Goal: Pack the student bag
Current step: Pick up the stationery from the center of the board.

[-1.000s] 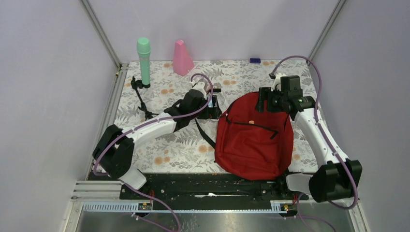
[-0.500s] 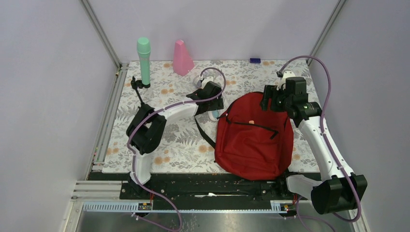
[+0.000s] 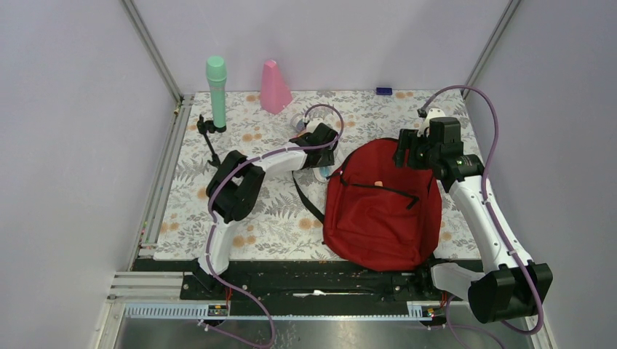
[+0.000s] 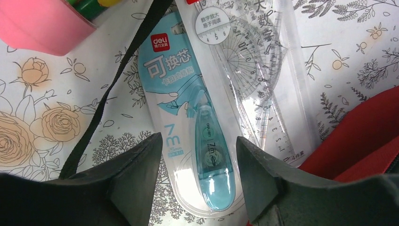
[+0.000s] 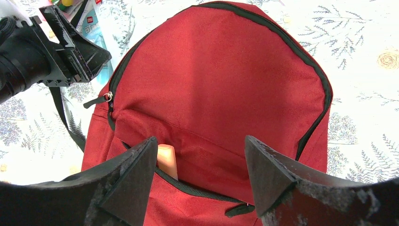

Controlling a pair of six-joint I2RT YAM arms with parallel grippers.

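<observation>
Lavender walls close round a flower-printed table (image 3: 284, 233). From above, the student bag (image 3: 383, 211) lies right of centre, toward 4 o'clock. The left arm (image 3: 269, 161) reaches to its 10 o'clock corner and the right arm (image 3: 473, 196) hangs over its 1 o'clock edge. What sits under either wrist is masked here.

At the left wrist, the left pincer (image 4: 197, 141) stands part-open astride a blue correction-tape pack (image 4: 181, 94), with no grip that I can see. A black strap (image 4: 108, 99) runs at the pack's 9 o'clock. A clear ruler sleeve (image 4: 256, 70) lies at its 3 o'clock, touching or overlapping. I would close squarely across the blister and lift straight up, so neither neighbour drags.

At the right wrist, the right pincer (image 5: 200, 141) gapes wide and empty above the bag. This view shows the front pocket (image 5: 207, 160) unzipped, with a peach item (image 5: 165, 160) poking out.
</observation>
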